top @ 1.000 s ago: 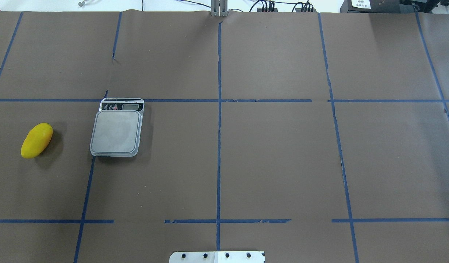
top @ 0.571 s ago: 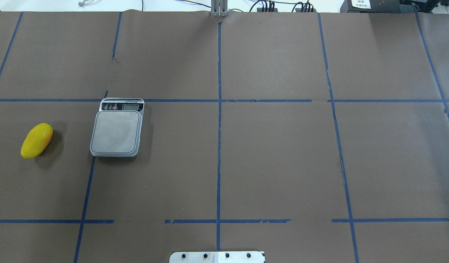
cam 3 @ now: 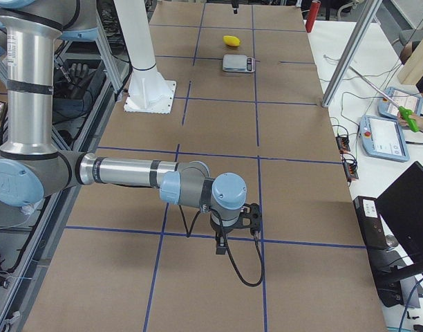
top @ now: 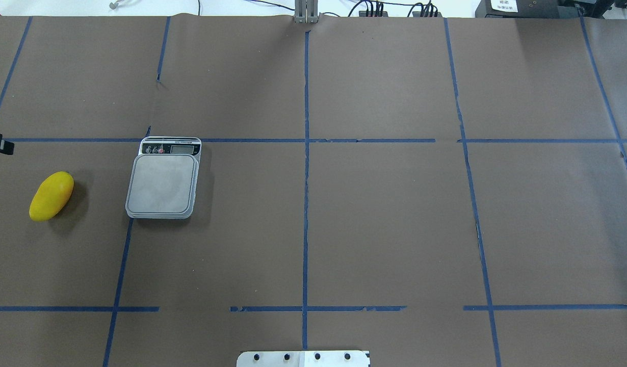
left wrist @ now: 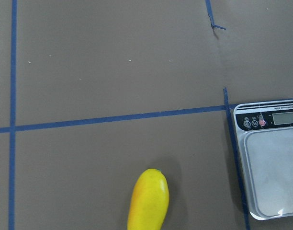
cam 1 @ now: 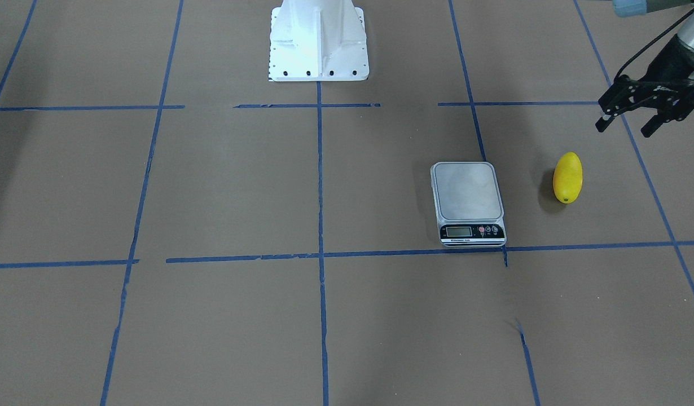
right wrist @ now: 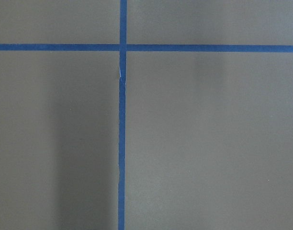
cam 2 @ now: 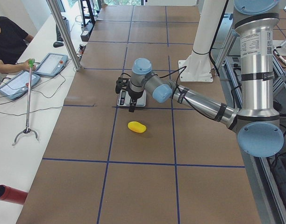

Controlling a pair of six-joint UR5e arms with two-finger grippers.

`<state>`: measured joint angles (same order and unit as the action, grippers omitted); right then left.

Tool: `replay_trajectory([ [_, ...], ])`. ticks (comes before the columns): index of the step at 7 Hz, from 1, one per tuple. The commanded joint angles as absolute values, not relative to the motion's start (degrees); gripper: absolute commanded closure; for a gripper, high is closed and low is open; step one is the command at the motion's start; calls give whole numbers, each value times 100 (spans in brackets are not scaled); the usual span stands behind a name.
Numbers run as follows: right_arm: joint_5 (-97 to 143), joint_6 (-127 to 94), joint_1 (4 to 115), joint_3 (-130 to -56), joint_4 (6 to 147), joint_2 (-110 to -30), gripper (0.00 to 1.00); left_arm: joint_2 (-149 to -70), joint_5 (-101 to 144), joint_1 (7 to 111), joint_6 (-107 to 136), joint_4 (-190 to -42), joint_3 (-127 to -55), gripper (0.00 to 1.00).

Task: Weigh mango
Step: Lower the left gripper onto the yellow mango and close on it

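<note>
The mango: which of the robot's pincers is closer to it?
Left. The left pincer hovers near the mango; the right pincer is far off at the table's opposite end.

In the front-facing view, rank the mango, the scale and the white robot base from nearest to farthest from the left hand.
1. mango, nearest the left hand, on the right in this view.
2. scale, next over toward the table's middle.
3. white robot base, at the robot's edge, centre.
</note>
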<state>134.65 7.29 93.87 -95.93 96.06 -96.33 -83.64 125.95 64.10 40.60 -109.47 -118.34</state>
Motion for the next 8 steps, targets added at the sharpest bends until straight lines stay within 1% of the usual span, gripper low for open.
replay_trajectory([
  [1, 13465, 738, 9387, -9598, 9606, -9633, 0, -8603, 12419, 5917, 4307, -11144, -11508, 0],
  [2, 13465, 730, 9387, -9598, 9606, -9633, 0, -8665, 12045, 5706, 4281, -11240, -11435, 0],
  [4, 13465, 729, 9387, -9589, 9606, -9633, 0, -8657, 11535, 5415, 4289, -11775, -10831, 0],
  [7, 13465, 729, 9387, -9598, 9606, -9633, 0, -8447, 11487, 5160, 4333, -12732, -10215, 0],
  [8, 13465, 738, 9387, -9589, 9606, -9633, 0, -8446, 11479, 5055, 4342, -13014, -9908, 0],
])
